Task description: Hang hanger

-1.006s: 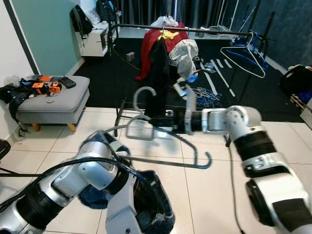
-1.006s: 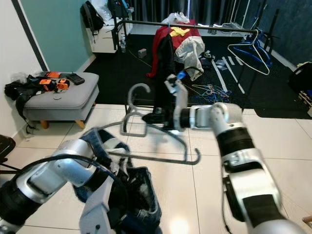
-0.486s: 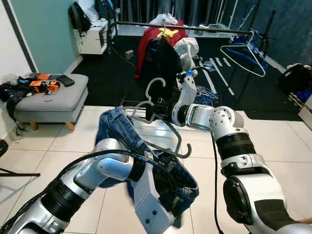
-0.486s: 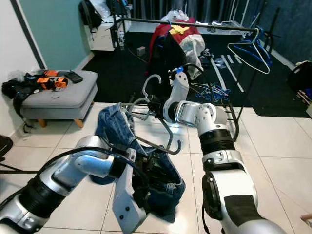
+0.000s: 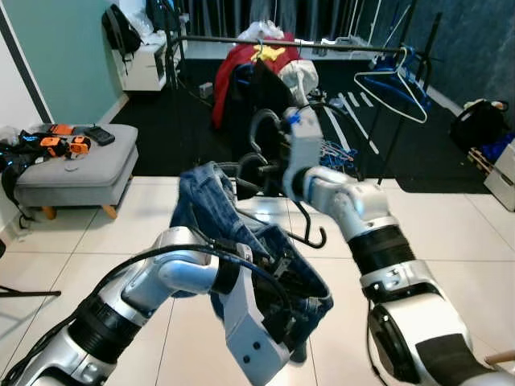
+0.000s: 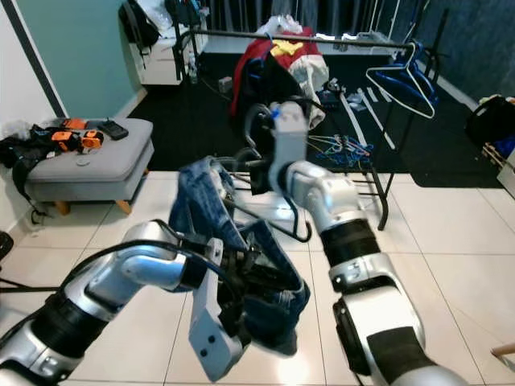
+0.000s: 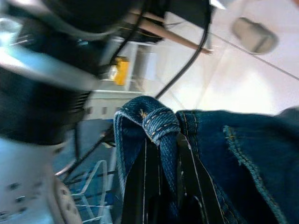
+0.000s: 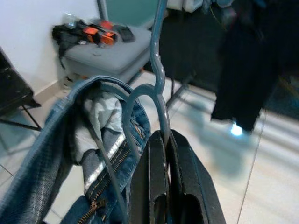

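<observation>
Gripping the hanger [image 8: 156,88] at its neck, the right gripper [image 8: 163,144] has its fingers clamped tight on the metal. Since half a second ago the right forearm has swung upright and the hanger's hook [image 5: 261,129] now stands higher, closer to the rack [image 5: 241,39]. The jeans [image 5: 241,241] are hanging from the left gripper, waistband up, with only one end of the hanger inside the waist. The left gripper [image 7: 161,158] pinches the jeans' waistband between closed fingers, as before. The hanger is held in mid-air over the floor [image 5: 451,233], short of the rack.
</observation>
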